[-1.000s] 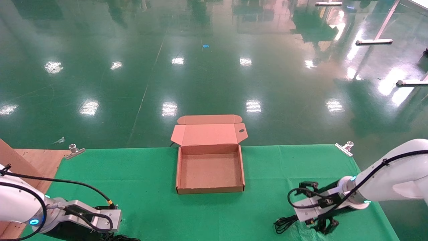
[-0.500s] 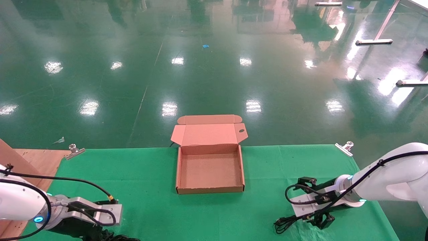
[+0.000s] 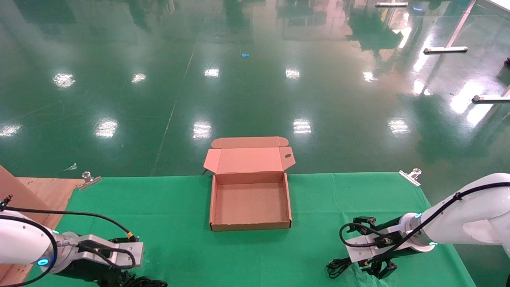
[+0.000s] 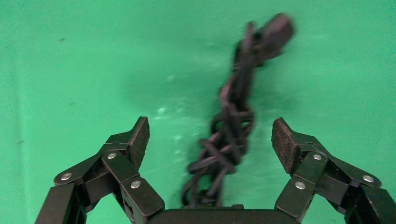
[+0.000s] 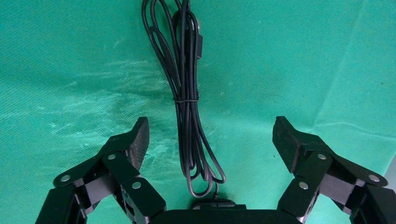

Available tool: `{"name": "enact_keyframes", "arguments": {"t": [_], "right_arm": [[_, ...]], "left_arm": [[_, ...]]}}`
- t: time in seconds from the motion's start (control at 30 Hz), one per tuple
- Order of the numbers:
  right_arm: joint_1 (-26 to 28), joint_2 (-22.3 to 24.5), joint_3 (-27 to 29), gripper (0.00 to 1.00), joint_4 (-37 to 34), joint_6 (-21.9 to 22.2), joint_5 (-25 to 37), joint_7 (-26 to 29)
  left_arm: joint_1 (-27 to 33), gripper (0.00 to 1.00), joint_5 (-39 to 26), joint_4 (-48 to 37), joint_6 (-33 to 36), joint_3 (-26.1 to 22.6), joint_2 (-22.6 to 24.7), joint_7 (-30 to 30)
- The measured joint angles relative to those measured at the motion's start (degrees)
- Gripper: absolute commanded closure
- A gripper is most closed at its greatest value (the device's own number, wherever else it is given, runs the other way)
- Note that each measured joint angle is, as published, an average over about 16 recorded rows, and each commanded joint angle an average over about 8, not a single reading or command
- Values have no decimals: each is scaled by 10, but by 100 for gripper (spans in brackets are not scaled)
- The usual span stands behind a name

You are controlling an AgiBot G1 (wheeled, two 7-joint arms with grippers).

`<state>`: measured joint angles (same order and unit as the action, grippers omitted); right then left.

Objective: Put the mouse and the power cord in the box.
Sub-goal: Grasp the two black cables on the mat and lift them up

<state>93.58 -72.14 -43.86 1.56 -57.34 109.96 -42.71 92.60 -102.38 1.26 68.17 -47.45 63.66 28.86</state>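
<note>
Cords between open fingers, box waiting

Left gripper [image 4: 210,144] hangs low over the cord [image 4: 233,135], fingers wide on either side of the twisted bundle; it should drop squarely and close on the thick middle. Right gripper [image 5: 210,142] straddles the mouse cable [image 5: 187,107], fingers wide; the mouse itself is not clearly shown. Box [image 3: 250,204] sits open mid-desk [image 3: 175,223], well apart from both.

Glossy green floor [image 3: 255,79] mirroring ceiling lights, green cloth table [image 3: 179,223], metal stand legs [image 3: 446,49] far right
</note>
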Motion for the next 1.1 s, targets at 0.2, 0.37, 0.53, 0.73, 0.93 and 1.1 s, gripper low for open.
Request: {"name": "enact_keyframes", "arguments": {"t": [0.2,0.37,0.53,0.73,0.93,1.1], "right_arm": [[0,0,1,100,-5,-1,-1,-4],[-1,0,1,100,-8,-1,-1,-7],[-1,0,0,100,-10,0,-1,-10],[-3,1,0,100,-11,-1,0,-15],[-5,3,1,100,-12,-2,-2,-19],[-3,5,3,100,-12,-5,-4,-21]], "left_arm": [[2,100,-2,-5,25,-2,-1,6],[4,100,-4,-8,36,-3,0,9],[3,100,-7,-9,37,-5,2,9],[1,100,-10,-11,33,-7,5,9],[-3,100,-11,-12,26,-8,6,9],[-3,100,-10,-12,20,-7,6,9]]}}
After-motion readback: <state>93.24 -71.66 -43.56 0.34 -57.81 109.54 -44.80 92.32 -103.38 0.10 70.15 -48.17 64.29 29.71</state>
